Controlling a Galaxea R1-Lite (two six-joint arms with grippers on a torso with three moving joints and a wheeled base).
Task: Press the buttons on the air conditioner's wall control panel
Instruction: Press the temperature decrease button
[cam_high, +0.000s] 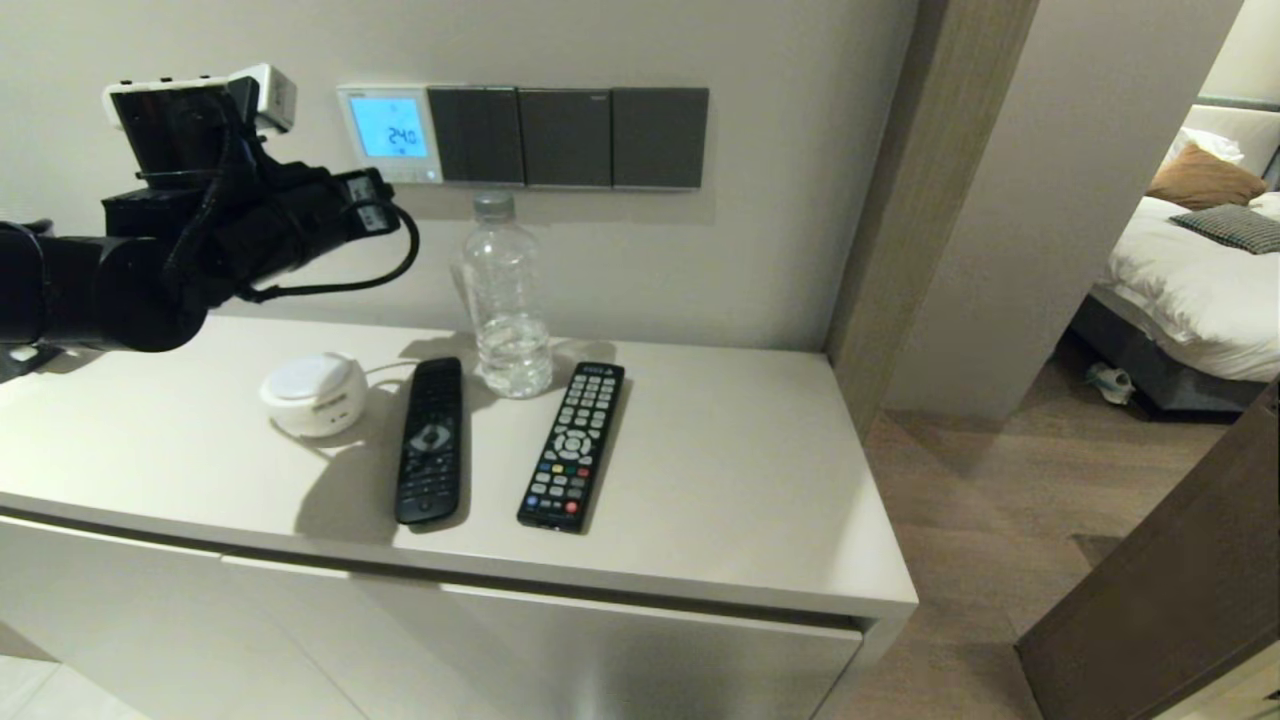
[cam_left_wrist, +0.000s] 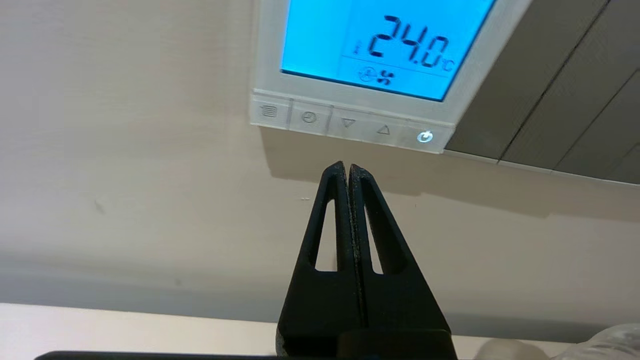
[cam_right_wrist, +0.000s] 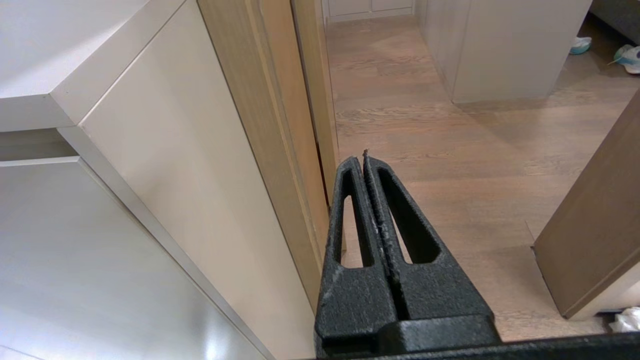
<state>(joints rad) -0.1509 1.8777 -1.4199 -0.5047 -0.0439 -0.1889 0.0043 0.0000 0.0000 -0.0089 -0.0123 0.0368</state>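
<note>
1. Already lit: air conditioner's wall control panel (cam_high: 390, 134) on the far wall above the counter (cam_high: 700, 470), left of the dark switch plates (cam_high: 568, 137), screen showing 24.0.
2. Probably mid-task; cannot tell which buttons (cam_left_wrist: 347, 122) were pressed, so further presses likely remain.
3. Hovering just below that key row, left gripper (cam_left_wrist: 347, 166), not touching panel or wall.
4. Jaws fully closed into one blunt tip, holding nothing.
5. Parked low beside the cabinet, right gripper (cam_right_wrist: 364, 156), jaws likewise closed and empty.
</note>
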